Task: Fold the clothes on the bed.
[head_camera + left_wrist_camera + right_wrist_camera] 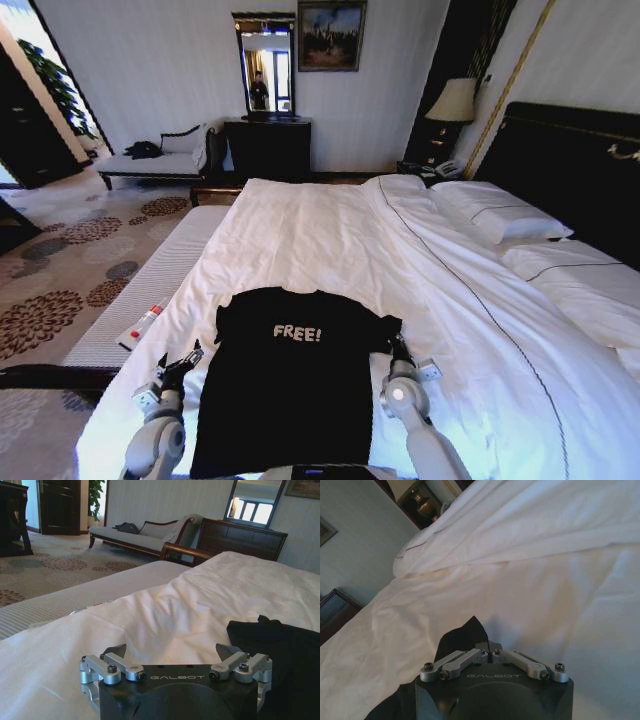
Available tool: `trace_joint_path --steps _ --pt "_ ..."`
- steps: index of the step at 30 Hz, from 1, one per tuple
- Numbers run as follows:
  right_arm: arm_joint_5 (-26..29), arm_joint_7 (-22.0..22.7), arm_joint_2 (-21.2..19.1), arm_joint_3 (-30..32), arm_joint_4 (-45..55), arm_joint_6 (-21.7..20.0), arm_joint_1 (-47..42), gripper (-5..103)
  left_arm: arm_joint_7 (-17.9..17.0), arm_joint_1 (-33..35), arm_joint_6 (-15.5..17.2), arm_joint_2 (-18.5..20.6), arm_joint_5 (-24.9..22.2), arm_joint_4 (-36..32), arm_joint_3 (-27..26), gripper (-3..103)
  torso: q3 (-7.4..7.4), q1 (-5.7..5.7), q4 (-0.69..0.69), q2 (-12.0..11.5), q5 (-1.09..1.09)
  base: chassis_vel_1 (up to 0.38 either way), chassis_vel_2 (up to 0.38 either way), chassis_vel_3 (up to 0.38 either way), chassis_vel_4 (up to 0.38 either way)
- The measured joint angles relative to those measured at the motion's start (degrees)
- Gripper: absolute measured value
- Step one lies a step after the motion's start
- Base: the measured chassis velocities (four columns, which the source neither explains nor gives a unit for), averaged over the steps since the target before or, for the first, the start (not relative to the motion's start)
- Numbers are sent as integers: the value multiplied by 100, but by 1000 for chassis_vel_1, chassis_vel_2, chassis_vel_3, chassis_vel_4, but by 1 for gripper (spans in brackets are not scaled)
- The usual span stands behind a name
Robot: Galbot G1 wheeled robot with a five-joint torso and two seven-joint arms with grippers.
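Observation:
The clothes are one black T-shirt [290, 385] with white "FREE!" lettering, lying flat on the white duvet of the bed [330, 230] close to me. My left gripper [183, 360] is open just off the shirt's left edge, low over the duvet. In the left wrist view the left gripper [172, 652] has wide-spread fingers with nothing between them, and the shirt [280, 650] lies beside it. My right gripper [400, 350] is at the shirt's right sleeve. Its fingers [490, 652] are shut on a raised peak of the black cloth [467, 632].
A pale striped bench [150, 280] runs along the bed's left side with a small red-and-white object [145, 322] on it. Pillows [500, 215] and the dark headboard [570, 160] are at the right. A chaise [160, 160] and a dark dresser [268, 148] stand against the far wall.

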Motion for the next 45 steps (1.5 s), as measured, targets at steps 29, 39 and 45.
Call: trace_joint_path --steps 29,39,45 --pt "-116 360 345 -347 1128 -96 -1078 95 -24 145 -11 -45 39 -174 -70 100 0 0 -1 0 0 0 0 0 0" --pt "-345 235 158 -158 1350 -90 -855 100 -116 -23 239 148 -302 -270 -135 100 0 0 0 0 -1 0 0 0 0" --pt "-292 239 11 9 1168 -90 -598 100 -462 -698 1088 406 -2191 -419 -69 100 1 0 -1 0 0 0 0 0 0"
